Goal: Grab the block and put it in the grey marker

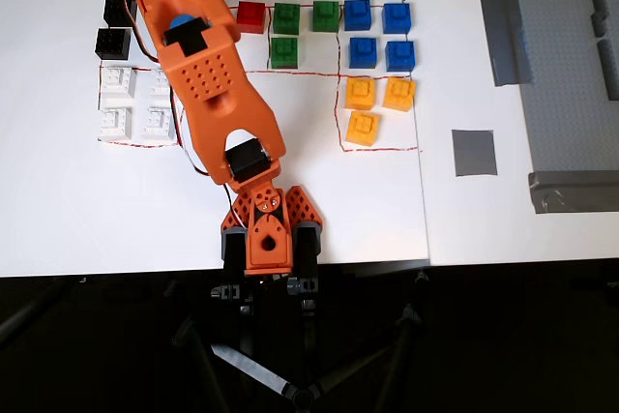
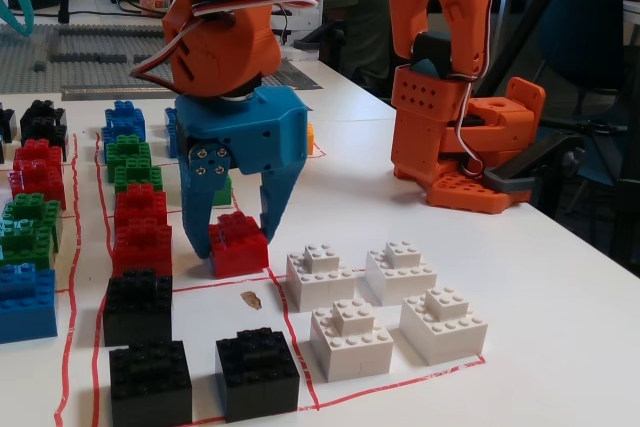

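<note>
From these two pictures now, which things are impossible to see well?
- Overhead view: the orange arm hides the gripper and the block.
- Fixed view: the grey marker is hidden behind the gripper.
</note>
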Robot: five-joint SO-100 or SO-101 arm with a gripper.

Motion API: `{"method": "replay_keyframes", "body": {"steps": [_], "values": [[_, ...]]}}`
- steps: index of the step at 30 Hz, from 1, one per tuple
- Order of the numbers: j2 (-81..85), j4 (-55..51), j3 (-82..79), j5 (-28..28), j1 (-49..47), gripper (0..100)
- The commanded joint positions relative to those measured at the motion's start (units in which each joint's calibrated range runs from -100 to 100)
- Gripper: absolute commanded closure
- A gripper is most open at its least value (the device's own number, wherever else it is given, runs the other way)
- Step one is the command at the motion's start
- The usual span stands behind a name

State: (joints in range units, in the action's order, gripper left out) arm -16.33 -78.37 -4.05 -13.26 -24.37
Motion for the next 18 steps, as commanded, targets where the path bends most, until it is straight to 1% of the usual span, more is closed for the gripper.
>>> {"method": "replay_keyframes", "body": {"steps": [1, 5, 9, 13, 18], "values": [[10.2, -3.3, 4.1, 1.5, 0.6, 100], [14.9, -9.0, 7.0, 2.5, 0.4, 100], [18.7, -14.8, 10.1, 4.2, 2.3, 100], [21.2, -20.6, 15.8, 6.7, 6.6, 100], [26.7, -21.1, 12.0, 10.7, 15.6, 100]]}}
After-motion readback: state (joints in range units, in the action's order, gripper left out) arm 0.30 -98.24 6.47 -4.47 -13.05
